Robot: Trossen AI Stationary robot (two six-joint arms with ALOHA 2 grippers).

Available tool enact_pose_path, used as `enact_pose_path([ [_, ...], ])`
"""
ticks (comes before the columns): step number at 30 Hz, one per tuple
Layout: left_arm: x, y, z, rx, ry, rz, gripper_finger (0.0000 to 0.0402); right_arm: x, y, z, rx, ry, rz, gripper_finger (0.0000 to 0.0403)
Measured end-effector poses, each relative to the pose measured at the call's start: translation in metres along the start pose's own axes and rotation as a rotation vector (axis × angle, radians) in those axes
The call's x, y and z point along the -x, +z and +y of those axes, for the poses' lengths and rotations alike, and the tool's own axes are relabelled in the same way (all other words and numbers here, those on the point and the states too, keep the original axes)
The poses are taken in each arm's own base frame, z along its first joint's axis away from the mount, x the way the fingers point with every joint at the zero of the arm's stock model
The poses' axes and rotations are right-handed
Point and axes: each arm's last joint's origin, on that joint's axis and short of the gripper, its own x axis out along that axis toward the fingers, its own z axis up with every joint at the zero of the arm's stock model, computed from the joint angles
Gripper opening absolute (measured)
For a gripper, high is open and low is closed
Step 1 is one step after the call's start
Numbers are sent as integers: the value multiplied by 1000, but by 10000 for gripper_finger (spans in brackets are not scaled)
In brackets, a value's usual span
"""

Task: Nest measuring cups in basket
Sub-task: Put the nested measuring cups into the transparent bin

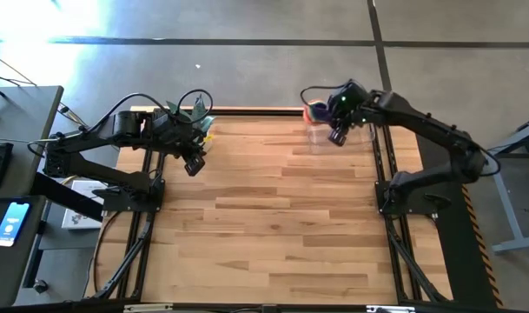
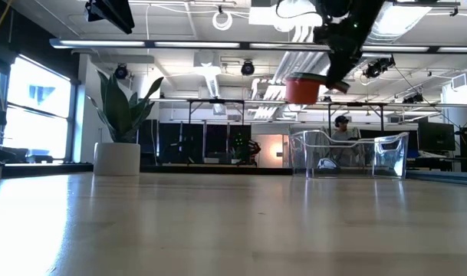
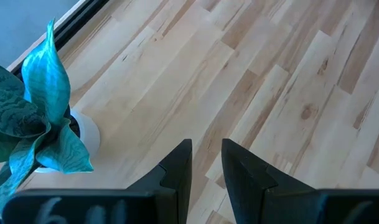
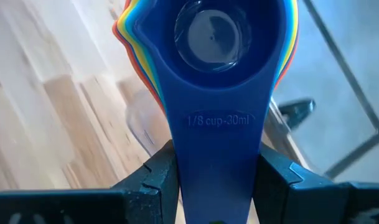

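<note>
The measuring cups (image 4: 208, 37) sit nested in one stack, the blue one marked "1/8 cup 30ml" on top and red, orange and yellow rims showing beneath. My right gripper (image 4: 217, 186) is shut on the stack and carries it in the air near the table's far right corner, above the clear basket (image 2: 348, 153). In the low view the stack's red underside (image 2: 302, 88) hangs above the basket's rim. From above, the cups (image 1: 316, 110) show beside the right gripper (image 1: 338, 135). My left gripper (image 1: 195, 165) hovers open at the far left, touching nothing. My right gripper pinches the stacked flat handles (image 4: 217, 155) between its two fingers (image 4: 158, 177), which lie across the handles, one on each side edge. The bowls stick out beyond the fingertips. The stack is lifted clear of the table and the basket.
A white pot with a green plant (image 2: 118, 157) stands at the far left edge, close to the left gripper (image 3: 206, 155). The basket (image 1: 355, 143) rests on the table at the far right. The light wooden table (image 1: 273, 226) stretches toward the near edge.
</note>
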Motion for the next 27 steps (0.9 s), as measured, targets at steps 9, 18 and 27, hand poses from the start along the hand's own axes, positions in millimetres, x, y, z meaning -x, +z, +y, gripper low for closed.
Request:
enact_pose_path([
  [9,0,0,0,1,0,0,76,-13,-13,-34,-14,-19,110,131],
  [18,0,0,0,2,0,-1,76,-44,-17,-49,-19,35,239,131],
  [27,0,0,0,1,0,-1,76,-81,-25,-57,-20,83,402,131],
])
